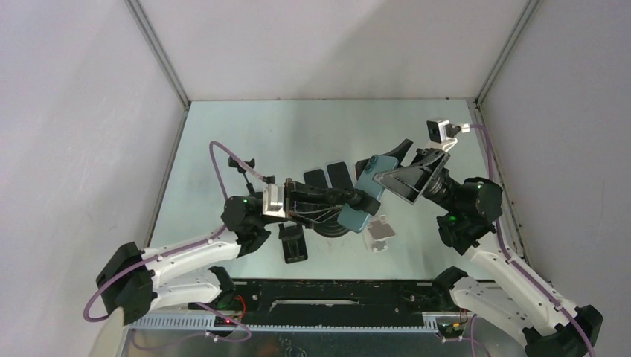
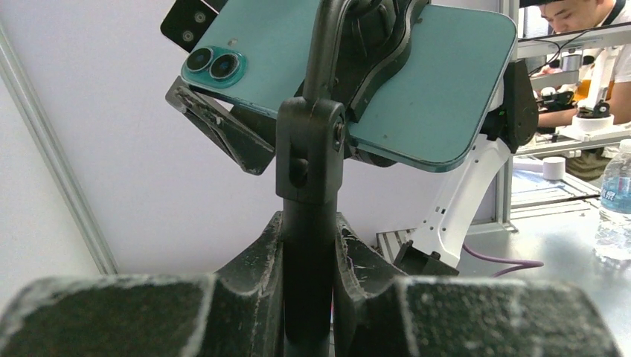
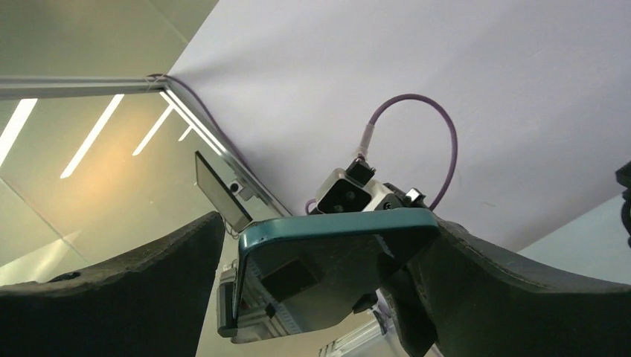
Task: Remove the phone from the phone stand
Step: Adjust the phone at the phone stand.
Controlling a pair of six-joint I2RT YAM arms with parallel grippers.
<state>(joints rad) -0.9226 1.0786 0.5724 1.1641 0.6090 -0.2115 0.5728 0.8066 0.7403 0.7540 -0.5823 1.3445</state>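
Pale green tabletop (image 1: 223, 149) is enclosed by white walls. Near its centre the teal phone (image 2: 431, 97) is held tilted, off the table, still seated in the black phone stand (image 2: 309, 149). The stand's stem is clamped between the narrowly parted fingers of the left gripper (image 2: 306, 253), reaching in from 9 o'clock. The phone's edge is straddled by the widely spread right gripper (image 3: 331, 230), coming from 3 o'clock; it is not yet gripped. A small white block (image 1: 379, 236) is seen at the phone's 6 o'clock.

Lab: white enclosure walls (image 1: 320, 44), aluminium frame (image 1: 160, 53), workbench (image 2: 565, 143)
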